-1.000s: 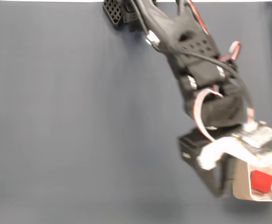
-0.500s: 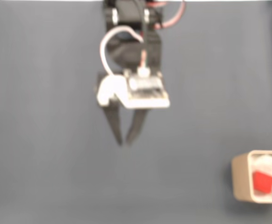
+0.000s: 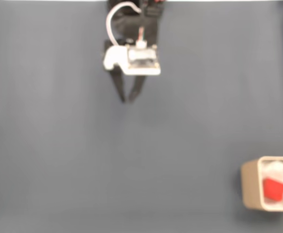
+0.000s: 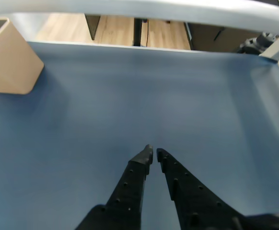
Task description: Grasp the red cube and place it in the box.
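The red cube (image 3: 273,189) lies inside the beige box (image 3: 251,189) on white wadding, at the lower right edge of the fixed view. My gripper (image 3: 128,100) hangs near the top centre of that view, far from the box, its black fingers nearly together with nothing between them. In the wrist view the gripper (image 4: 154,154) points over bare blue-grey cloth, tips almost touching. The box (image 4: 9,62) shows at the upper left of the wrist view, its inside hidden.
A blue-grey cloth (image 3: 59,145) covers the table. In the wrist view a pale rail (image 4: 178,9) runs along the far table edge, with wooden floor and furniture legs beyond.
The arm swung away from the box to the top centre and pulled back. The red cube stayed in the box. The fingers came nearly together.
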